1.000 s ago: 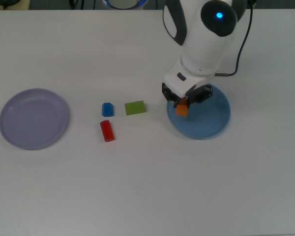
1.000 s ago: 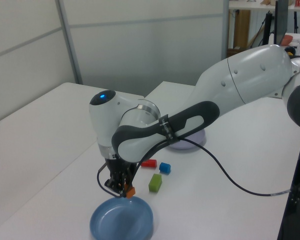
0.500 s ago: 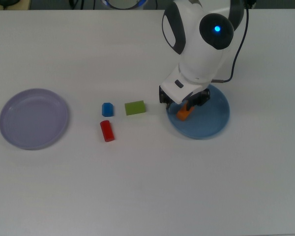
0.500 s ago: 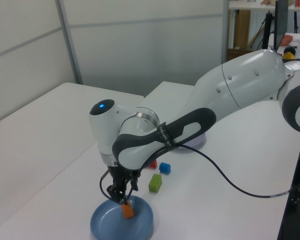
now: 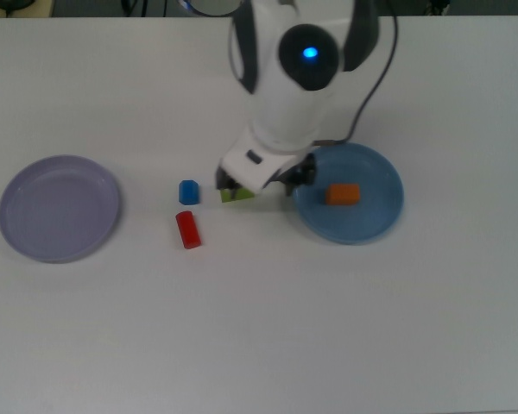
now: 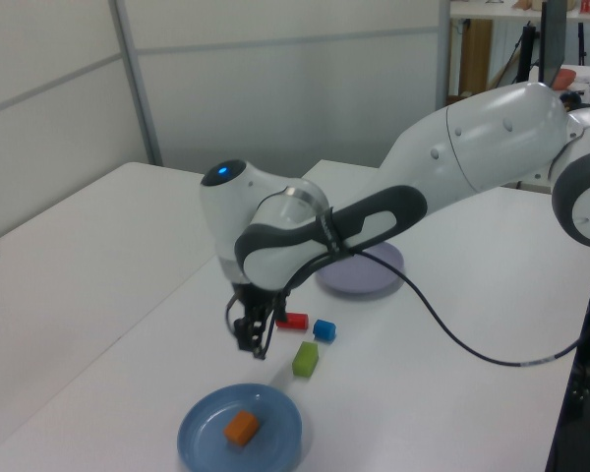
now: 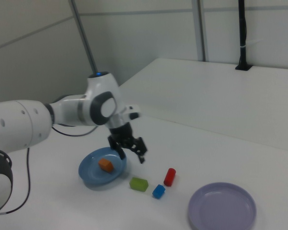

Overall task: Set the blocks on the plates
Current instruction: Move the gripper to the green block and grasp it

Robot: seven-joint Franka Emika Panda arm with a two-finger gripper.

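end effector (image 7: 133, 150) moved off blue plate (image 5: 380, 220), fingers apart, empty, orange block (image 5: 342, 194) left there, white table (image 5: 328, 328), grey-panelled room

orange block (image 5: 342, 194) | blue plate (image 5: 382, 216); lavender plate (image 5: 59, 208) | green block (image 7: 138, 184); red block (image 5: 187, 229); blue block (image 5: 188, 191)

Seen in the top view, a table (image 5: 259, 328) bears a left plate (image 5: 9, 185) and a right plate (image 5: 387, 217), well apart. A lone block (image 5: 343, 194) lies in the right plate. Between the plates, an upper block (image 5: 188, 191) is set just above a lower block (image 5: 187, 229). A third block (image 5: 236, 196) lies to the top view's right of them, partly covered by the gripper (image 5: 261, 185).
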